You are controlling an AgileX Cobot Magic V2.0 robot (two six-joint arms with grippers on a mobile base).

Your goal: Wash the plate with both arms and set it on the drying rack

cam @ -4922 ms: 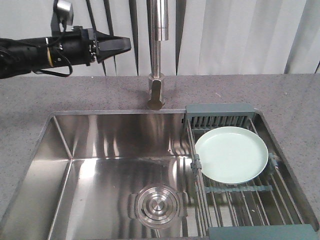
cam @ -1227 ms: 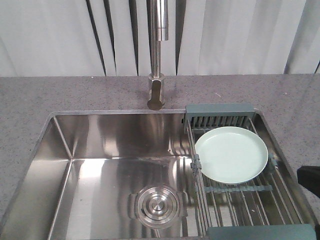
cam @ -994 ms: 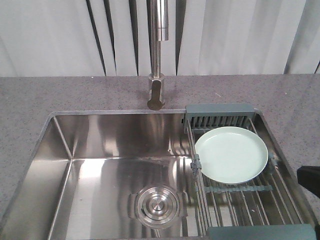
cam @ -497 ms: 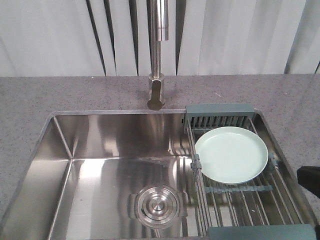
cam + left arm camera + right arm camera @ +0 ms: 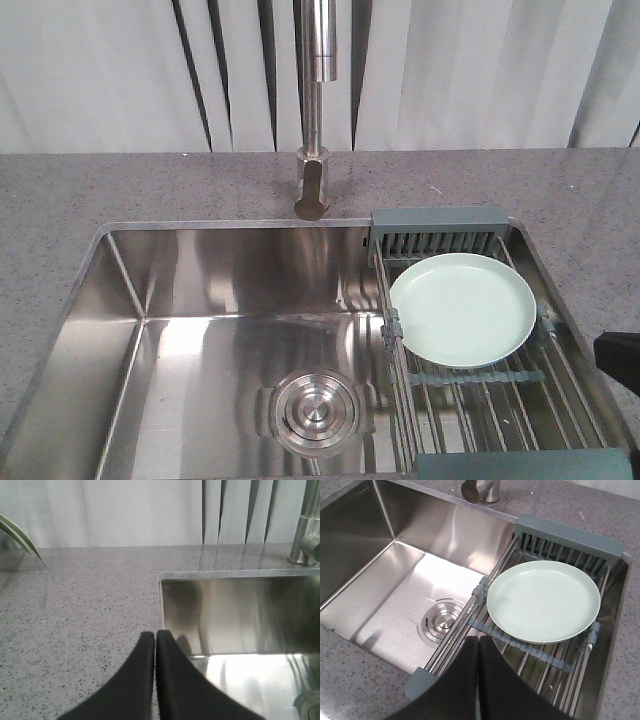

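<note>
The pale mint-green plate [image 5: 462, 308] lies flat on the drying rack [image 5: 440, 217] over the sink's right side. In the right wrist view the plate [image 5: 543, 601] rests on the rack's rods [image 5: 530, 667], just beyond my right gripper [image 5: 478, 639]. That gripper is shut and empty, hovering above the rack's near end. Only a black piece of the right arm [image 5: 620, 360] shows at the front view's right edge. My left gripper [image 5: 155, 632] is shut and empty above the grey countertop [image 5: 75, 610], beside the sink's left rim. It is out of the front view.
The steel sink [image 5: 230, 290] has a round drain [image 5: 315, 410] in its floor. A tall faucet [image 5: 317, 110] stands behind it, with white curtains beyond. A green plant leaf [image 5: 20, 537] pokes in at the far left of the left wrist view.
About five seconds ago the left arm reached across the upper left of the front view; it has left that view. A black piece of the right arm has appeared at the right edge. The plate stays put.
</note>
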